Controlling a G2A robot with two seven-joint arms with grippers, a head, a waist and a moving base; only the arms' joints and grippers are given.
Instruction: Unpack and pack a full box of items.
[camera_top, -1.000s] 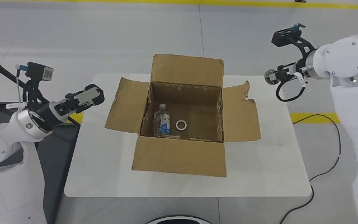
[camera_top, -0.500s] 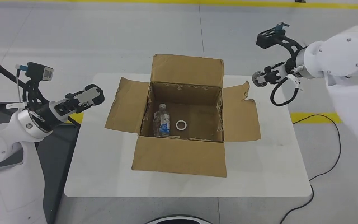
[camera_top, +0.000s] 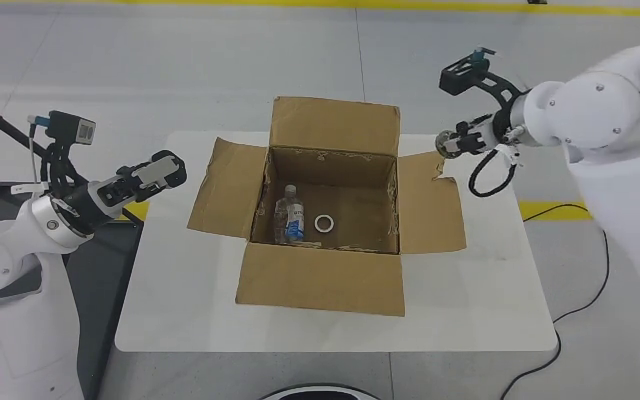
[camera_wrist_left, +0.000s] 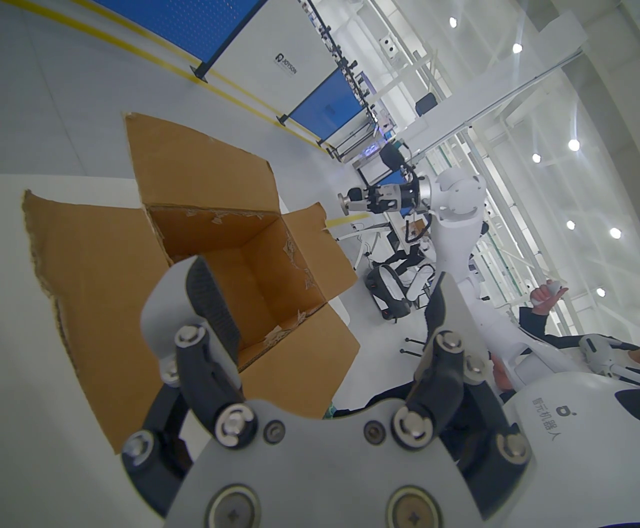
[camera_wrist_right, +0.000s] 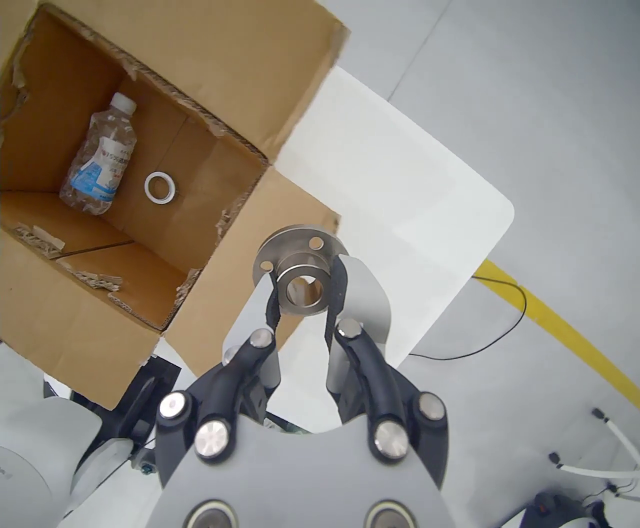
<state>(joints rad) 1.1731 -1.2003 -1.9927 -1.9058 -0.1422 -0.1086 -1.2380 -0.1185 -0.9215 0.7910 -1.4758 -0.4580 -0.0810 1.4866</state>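
An open cardboard box (camera_top: 322, 280) stands mid-table with all flaps spread. On its floor lie a clear plastic bottle (camera_top: 289, 214) (camera_wrist_right: 100, 155) and a small white tape ring (camera_top: 324, 222) (camera_wrist_right: 160, 188). My right gripper (camera_wrist_right: 301, 290) (camera_top: 452, 143) is shut on a round metal flange (camera_wrist_right: 300, 270), held in the air over the box's right flap (camera_top: 432, 205). My left gripper (camera_wrist_left: 320, 300) (camera_top: 160, 172) stands open and holds nothing, off the table's left edge, pointing at the box (camera_wrist_left: 210, 260).
The white table (camera_top: 180, 300) has bare room in front of and to the left of the box. A yellow floor line (camera_top: 545, 208) and a black cable (camera_top: 590, 270) lie to the right.
My right arm has carried the metal flange leftward, from above the table's far right corner to above the box's right flap. The left arm has kept still.
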